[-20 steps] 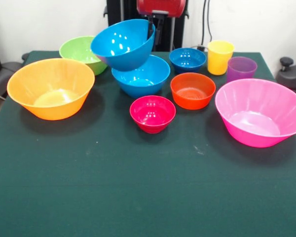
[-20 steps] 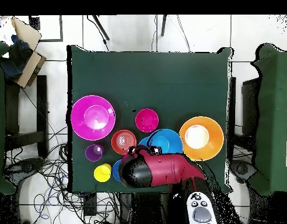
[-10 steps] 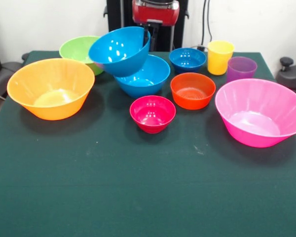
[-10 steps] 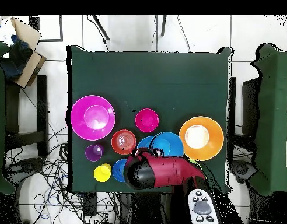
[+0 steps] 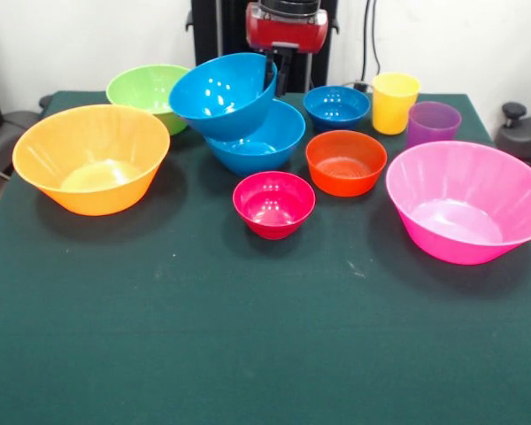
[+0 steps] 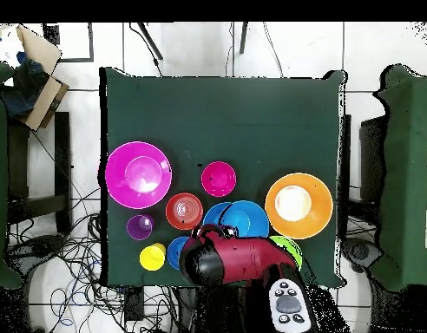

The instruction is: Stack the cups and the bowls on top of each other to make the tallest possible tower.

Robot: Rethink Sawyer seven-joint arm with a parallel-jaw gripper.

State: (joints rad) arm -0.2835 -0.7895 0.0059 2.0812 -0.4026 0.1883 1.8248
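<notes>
My gripper is shut on the right rim of a light blue bowl. It holds the bowl tilted just over the second light blue bowl; I cannot tell if they touch. Around them stand the green bowl, large orange bowl, crimson bowl, orange-red bowl, dark blue bowl and large pink bowl. The yellow cup and purple cup stand upright at the back right. In the overhead view the red arm hides the gripper; the held bowl shows beside the orange bowl.
The dark green table has bare cloth across its near half. The black pedestal stands behind the far edge. Overhead, chairs flank the table, a cardboard box sits far left, and cables lie on the floor.
The gripper has carried the held light blue bowl slightly down in the front view, closer over the second light blue bowl. Nothing else has moved.
</notes>
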